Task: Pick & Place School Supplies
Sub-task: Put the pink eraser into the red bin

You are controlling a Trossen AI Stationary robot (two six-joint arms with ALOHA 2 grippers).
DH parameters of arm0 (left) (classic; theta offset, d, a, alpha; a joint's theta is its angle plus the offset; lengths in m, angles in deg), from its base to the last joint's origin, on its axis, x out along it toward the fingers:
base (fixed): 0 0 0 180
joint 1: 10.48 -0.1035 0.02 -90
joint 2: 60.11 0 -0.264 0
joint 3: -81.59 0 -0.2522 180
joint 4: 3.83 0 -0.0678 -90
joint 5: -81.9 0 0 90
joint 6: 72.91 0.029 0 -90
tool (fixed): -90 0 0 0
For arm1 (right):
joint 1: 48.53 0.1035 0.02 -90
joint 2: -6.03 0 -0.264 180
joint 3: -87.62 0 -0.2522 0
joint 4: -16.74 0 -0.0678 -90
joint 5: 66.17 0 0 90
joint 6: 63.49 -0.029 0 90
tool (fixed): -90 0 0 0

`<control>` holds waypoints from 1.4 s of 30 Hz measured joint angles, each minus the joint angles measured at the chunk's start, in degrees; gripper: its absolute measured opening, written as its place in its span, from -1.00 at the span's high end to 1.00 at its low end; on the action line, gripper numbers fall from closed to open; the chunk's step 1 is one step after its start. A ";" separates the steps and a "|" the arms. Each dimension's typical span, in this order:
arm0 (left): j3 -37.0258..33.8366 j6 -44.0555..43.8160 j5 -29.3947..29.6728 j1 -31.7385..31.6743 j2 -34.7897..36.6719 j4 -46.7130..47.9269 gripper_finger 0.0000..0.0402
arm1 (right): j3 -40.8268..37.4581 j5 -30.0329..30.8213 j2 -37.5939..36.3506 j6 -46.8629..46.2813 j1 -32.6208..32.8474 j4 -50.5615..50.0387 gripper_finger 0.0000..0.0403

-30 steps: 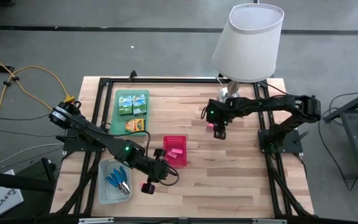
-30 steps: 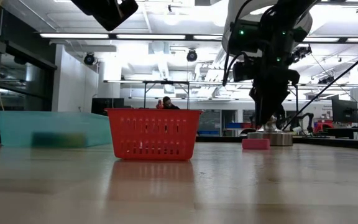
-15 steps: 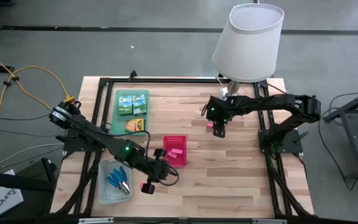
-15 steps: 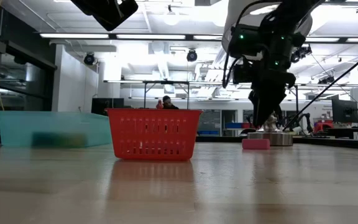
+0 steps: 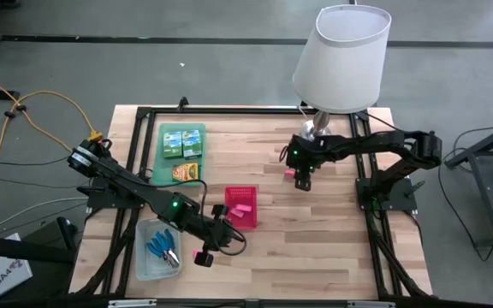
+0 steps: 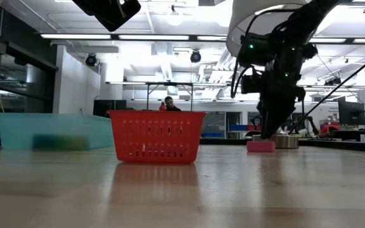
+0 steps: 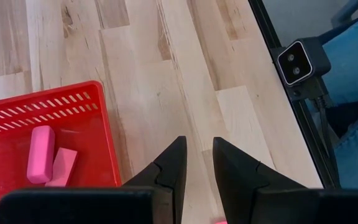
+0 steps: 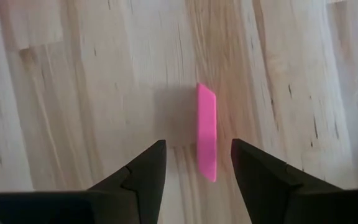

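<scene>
Step in hand looked like pickup: right gripper (image 8: 194, 163), fingers apart, hung over the eraser (image 8: 206, 131) on the bench near the lamp (image 5: 342, 60) at the far edge, needing descent and closing, while left gripper (image 7: 196, 163), fingers nearly together, empty, waited beside the basket (image 5: 241, 206).

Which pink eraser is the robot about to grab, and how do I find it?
Find the big white lamp at the table's far edge. Just in front of its base hangs the right gripper, open. The pink eraser lies alone on bare wood beneath it; two other erasers lie in the red basket.
</scene>
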 joint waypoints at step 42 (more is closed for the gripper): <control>-0.02 -0.09 0.00 0.00 -0.01 -0.20 0.63 | -5.69 -1.51 0.00 -1.57 -2.29 8.37 0.49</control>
